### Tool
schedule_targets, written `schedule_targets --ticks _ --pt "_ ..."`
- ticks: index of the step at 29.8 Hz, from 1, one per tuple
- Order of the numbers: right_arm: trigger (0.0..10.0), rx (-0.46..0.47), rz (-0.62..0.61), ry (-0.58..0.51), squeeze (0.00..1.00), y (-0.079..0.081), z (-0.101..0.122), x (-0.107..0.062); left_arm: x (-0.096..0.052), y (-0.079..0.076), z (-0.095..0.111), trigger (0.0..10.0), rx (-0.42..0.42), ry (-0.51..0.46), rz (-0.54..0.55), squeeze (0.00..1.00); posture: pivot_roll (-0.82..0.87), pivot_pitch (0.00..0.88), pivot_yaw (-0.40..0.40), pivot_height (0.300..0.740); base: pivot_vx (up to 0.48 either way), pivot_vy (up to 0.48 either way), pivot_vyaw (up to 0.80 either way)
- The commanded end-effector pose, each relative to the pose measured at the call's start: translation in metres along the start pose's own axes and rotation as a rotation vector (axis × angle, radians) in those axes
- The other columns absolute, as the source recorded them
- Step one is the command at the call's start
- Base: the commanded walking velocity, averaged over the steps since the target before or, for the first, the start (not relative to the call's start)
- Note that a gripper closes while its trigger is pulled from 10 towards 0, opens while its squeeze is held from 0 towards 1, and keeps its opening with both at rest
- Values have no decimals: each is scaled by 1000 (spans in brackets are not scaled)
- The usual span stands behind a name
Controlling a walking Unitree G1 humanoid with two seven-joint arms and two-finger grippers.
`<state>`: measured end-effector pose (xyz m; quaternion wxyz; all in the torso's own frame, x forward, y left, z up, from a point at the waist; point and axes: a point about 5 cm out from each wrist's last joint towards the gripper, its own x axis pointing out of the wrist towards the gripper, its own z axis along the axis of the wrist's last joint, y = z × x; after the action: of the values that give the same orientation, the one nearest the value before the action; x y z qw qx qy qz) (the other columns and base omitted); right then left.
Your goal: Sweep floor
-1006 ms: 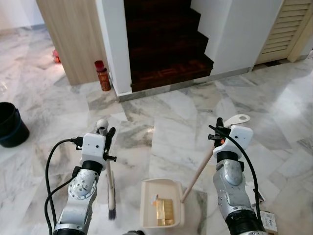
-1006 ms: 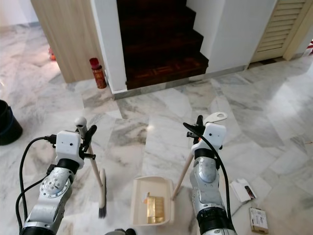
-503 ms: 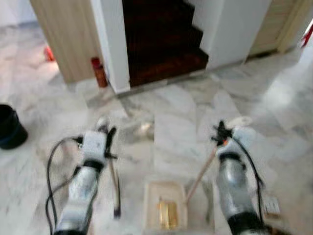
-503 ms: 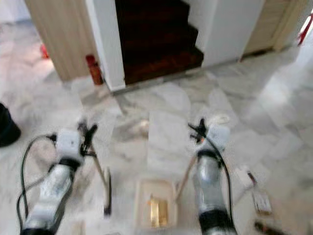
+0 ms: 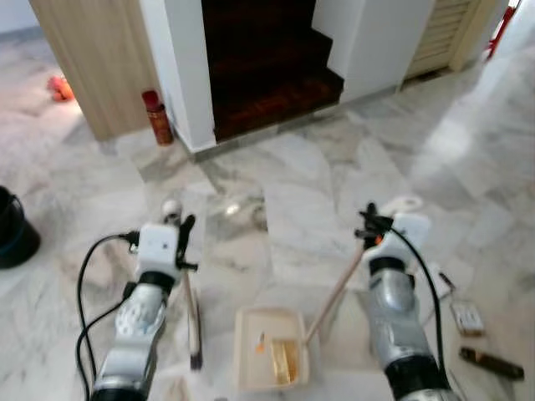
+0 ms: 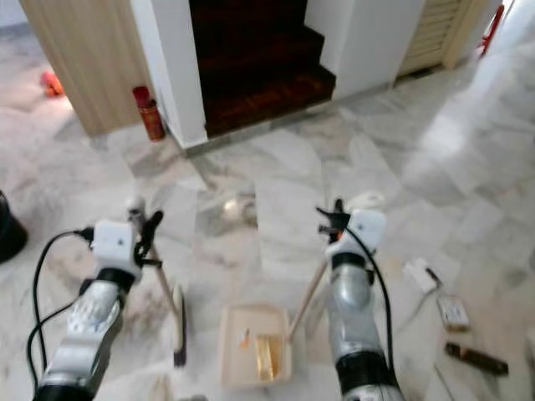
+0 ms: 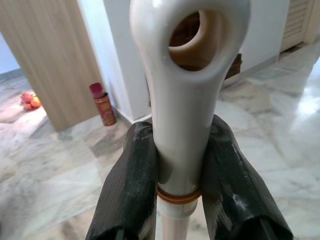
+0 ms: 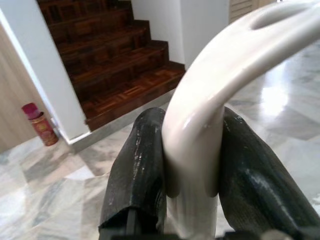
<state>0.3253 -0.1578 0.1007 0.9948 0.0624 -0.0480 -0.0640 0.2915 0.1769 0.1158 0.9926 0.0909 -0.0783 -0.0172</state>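
The broom (image 5: pixel 191 316) stands on the marble floor (image 5: pixel 292 184), its cream handle clamped between the left gripper (image 7: pixel 181 165)'s two black fingers (image 7: pixel 131 185) (just below the handle's hanging loop). The right gripper (image 8: pixel 190 165) is closed on the dustpan handle (image 8: pixel 210 100); below it, the dustpan (image 5: pixel 269 359) holds yellowish scraps.

Probably camera shift only, rightward.
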Motion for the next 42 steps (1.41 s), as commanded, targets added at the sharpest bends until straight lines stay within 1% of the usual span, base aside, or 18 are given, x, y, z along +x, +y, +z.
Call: schedule_targets --ticks 1,33,42 --pt "10000 35 -3 -40 0 1 9 3 2 1 9 10000 14 -39 4 0 124 119 12 740 0 428 0" --pt "10000 38 7 -51 0 3 9 2 1 1 10 10000 19 -47 -6 0 142 56 17 740 0 426 0" --pt "10000 38 9 -53 0 5 8 2 1 1 10 10000 18 -48 -8 0 145 58 17 740 0 425 0"
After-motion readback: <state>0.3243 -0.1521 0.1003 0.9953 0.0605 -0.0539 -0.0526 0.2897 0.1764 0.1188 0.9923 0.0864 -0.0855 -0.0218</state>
